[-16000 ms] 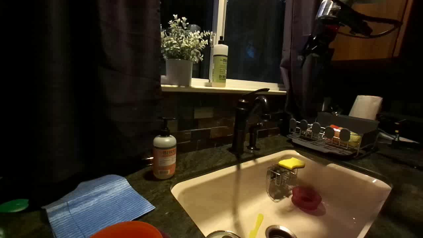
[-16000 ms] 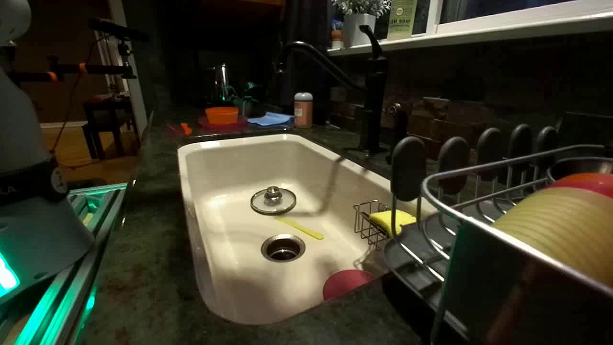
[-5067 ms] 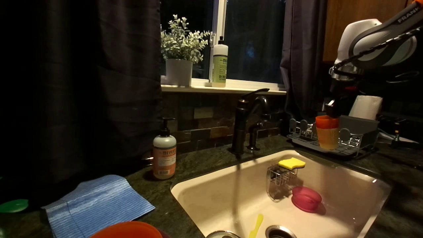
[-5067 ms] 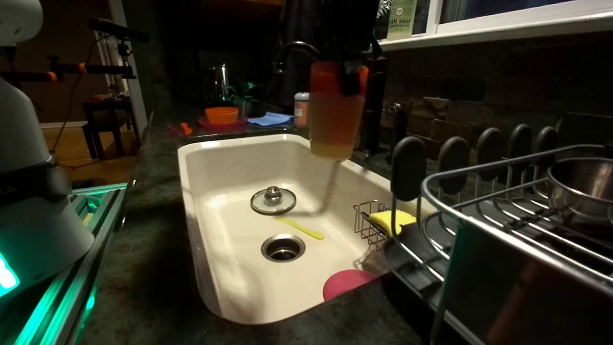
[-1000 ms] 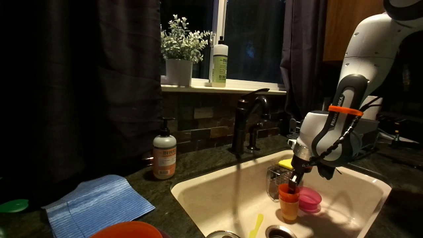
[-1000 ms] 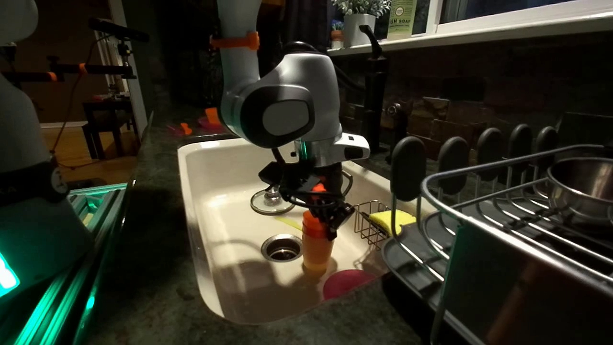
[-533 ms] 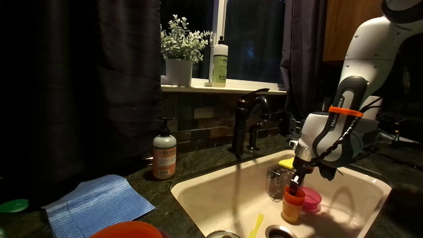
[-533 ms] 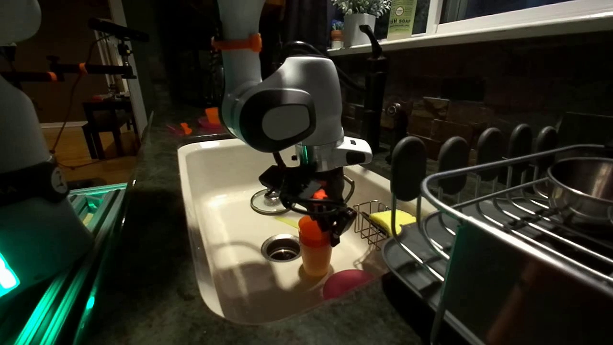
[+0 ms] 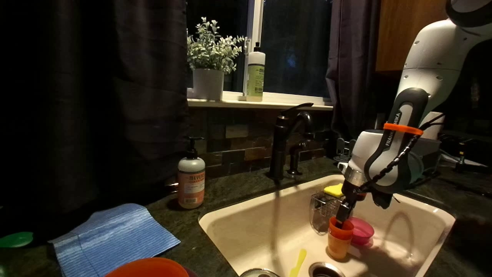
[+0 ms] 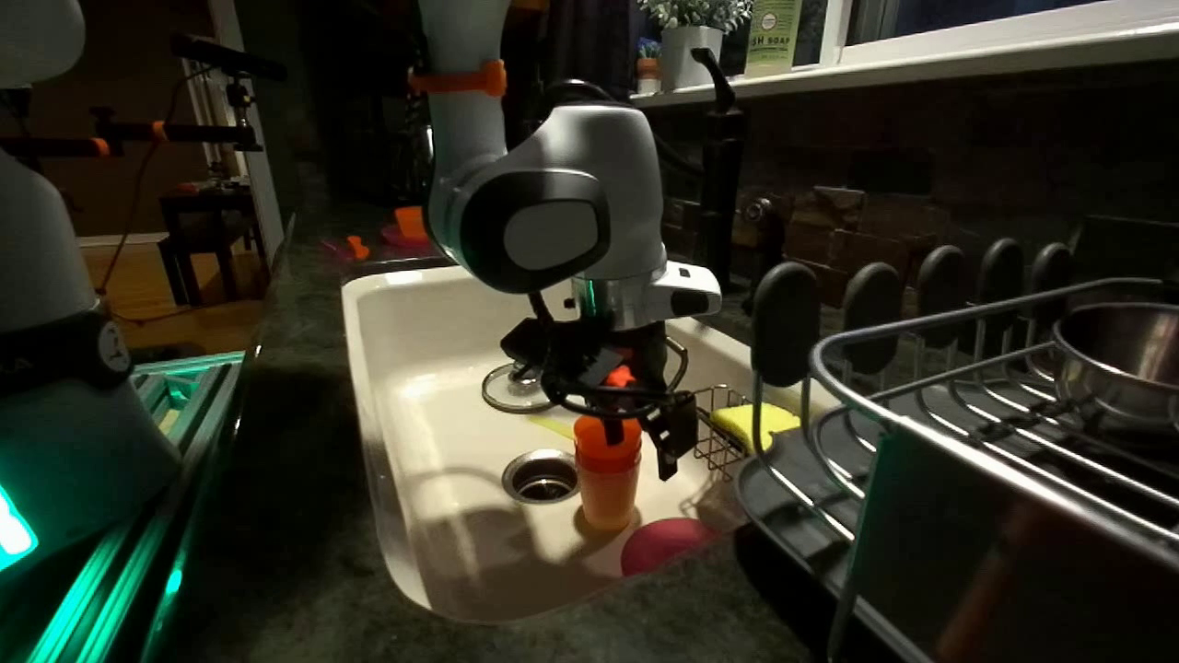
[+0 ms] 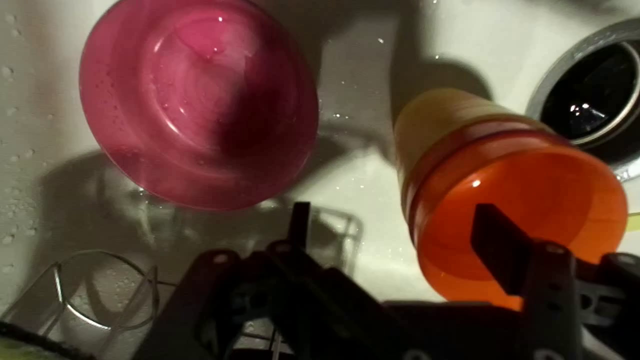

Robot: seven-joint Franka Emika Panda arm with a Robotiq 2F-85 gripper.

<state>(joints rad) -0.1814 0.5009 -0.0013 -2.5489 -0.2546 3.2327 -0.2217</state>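
A stack of nested cups [image 10: 608,493], orange on top and yellowish below, stands in the white sink [image 9: 250,223] beside the drain [image 10: 543,479]. My gripper [image 11: 393,206] is open at its rim. In the wrist view one finger [image 11: 500,245] reaches into the top orange cup [image 11: 540,195], while the opposite finger [image 11: 299,225] stands outside, well apart from the cup wall. Nothing is clamped between them. Close by lies a pink bowl [image 11: 200,100], seen in the wrist view and in both exterior views.
A wire caddy [image 9: 321,211] with a yellow sponge [image 10: 755,424] hangs on the sink wall near the gripper. A yellow knife [image 9: 299,261] and a glass lid [image 10: 516,391] lie in the sink. The faucet [image 9: 278,150] and dish rack [image 10: 857,336] stand alongside.
Earlier the cups lay in the rack, then hung from my gripper. Within the last second the jaws have spread apart and released the stack, which shifted slightly and now stands in the sink.
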